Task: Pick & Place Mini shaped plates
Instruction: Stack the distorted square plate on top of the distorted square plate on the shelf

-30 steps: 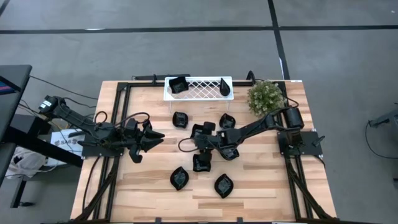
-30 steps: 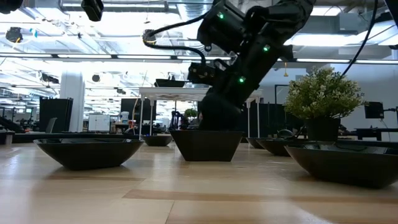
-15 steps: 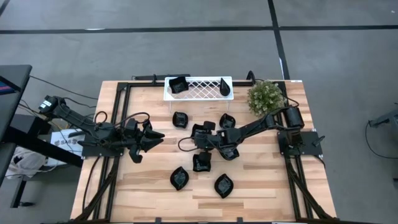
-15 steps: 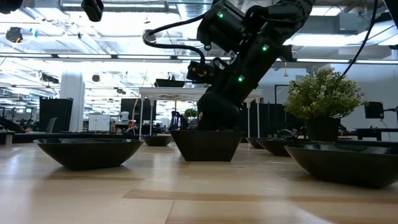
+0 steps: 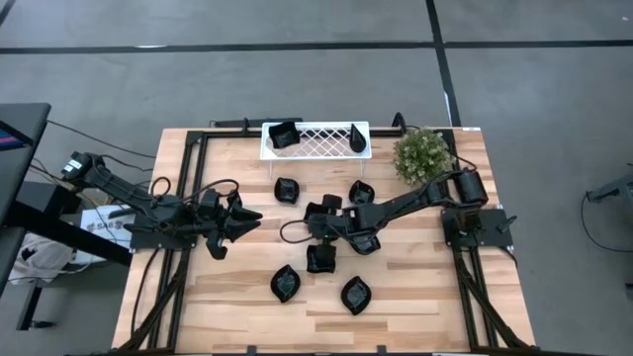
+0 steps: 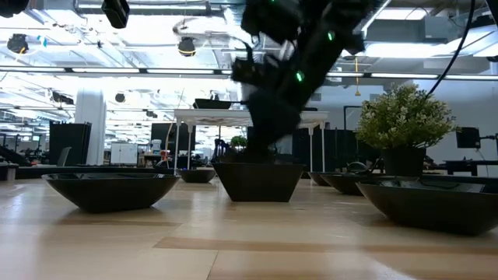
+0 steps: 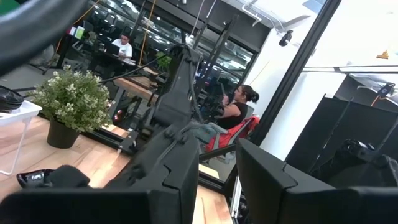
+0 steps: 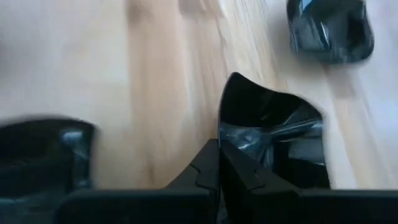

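Presently, the following are recorded on the wooden table (image 5: 415, 287).

Right gripper (image 5: 315, 220): reached in to the table's middle, among the mini shaped plates. In the right wrist view its fingers (image 8: 205, 168) are seen pinched tight together on the rim of one black dish (image 8: 273, 134), which is held between them. The same dish is seen in the high view under the gripper (image 5: 318, 210).

Left gripper (image 5: 240, 220): held over the left half of the table, well apart from the dishes. Its two dark fingers (image 7: 267, 180) are seen with a gap between them and nothing in it.

Loose dishes, high view: two (image 5: 287, 189) near the white lattice tray (image 5: 318, 140); one (image 5: 361, 192) beside the right arm; one square dish (image 5: 321, 259) just below the right gripper; two leaf-shaped dishes (image 5: 285, 283) and (image 5: 355, 295) toward the near edge.

Tray contents: one dish (image 5: 283, 134) at its left end, one teardrop dish (image 5: 357, 139) at its right end.

Other: a small potted plant (image 5: 423, 152) at the far right corner. In the low view a square dish (image 6: 258, 180) is seen at centre, with wider dishes (image 6: 110, 190) and (image 6: 432, 204) to either side.
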You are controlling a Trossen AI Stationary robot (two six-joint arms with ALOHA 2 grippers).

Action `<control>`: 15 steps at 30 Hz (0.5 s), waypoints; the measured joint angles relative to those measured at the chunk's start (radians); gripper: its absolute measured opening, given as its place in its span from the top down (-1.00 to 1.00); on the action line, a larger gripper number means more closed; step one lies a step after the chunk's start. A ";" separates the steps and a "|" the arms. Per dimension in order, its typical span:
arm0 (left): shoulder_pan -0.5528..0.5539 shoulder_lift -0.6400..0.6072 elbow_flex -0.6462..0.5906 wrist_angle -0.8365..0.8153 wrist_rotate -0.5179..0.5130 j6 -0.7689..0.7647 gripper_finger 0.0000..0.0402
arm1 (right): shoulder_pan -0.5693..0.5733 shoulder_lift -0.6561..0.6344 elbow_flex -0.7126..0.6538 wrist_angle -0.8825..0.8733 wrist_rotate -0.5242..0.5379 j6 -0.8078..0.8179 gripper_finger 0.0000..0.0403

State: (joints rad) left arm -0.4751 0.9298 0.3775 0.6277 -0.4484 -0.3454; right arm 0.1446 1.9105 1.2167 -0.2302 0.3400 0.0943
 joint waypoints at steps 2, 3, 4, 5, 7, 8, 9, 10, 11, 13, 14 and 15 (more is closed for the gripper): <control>0.000 0.000 0.000 0.001 0.012 -0.001 0.46 | 0.008 -0.007 0.037 -0.026 -0.003 -0.029 0.99; 0.000 0.000 0.000 0.002 0.026 0.000 0.46 | 0.014 -0.015 0.052 -0.055 -0.002 -0.047 0.99; 0.000 0.000 0.000 0.002 0.031 0.000 0.46 | 0.018 -0.017 0.072 -0.067 -0.002 -0.062 0.99; 0.000 0.000 0.000 0.002 0.033 0.001 0.46 | 0.020 -0.017 0.094 -0.069 -0.003 -0.077 0.99; 0.000 0.000 0.000 0.008 0.034 0.022 0.46 | 0.027 -0.028 0.131 -0.117 -0.002 -0.104 0.99; 0.000 0.000 0.000 0.008 0.031 0.036 0.46 | 0.030 -0.029 0.155 -0.130 -0.002 -0.116 0.99; 0.000 0.000 0.000 0.008 0.030 0.053 0.46 | 0.033 -0.029 0.180 -0.136 -0.002 -0.131 0.99; 0.000 0.000 0.000 0.008 0.030 0.057 0.46 | 0.033 -0.029 0.202 -0.162 -0.002 -0.148 0.99; 0.000 0.000 0.000 0.007 0.031 0.058 0.46 | 0.033 -0.029 0.228 -0.191 -0.002 -0.166 0.99; 0.000 0.000 0.000 -0.001 0.026 0.060 0.46 | 0.034 -0.028 0.280 -0.233 -0.002 -0.204 1.00; 0.000 0.000 0.000 -0.002 0.024 0.060 0.46 | 0.033 -0.028 0.304 -0.255 0.001 -0.224 1.00; 0.000 0.000 0.000 -0.004 0.023 0.061 0.46 | 0.033 -0.028 0.329 -0.277 0.001 -0.244 1.00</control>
State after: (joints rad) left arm -0.4751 0.9298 0.3779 0.6239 -0.4256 -0.2848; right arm 0.1777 1.8820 1.5452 -0.5067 0.3407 -0.1502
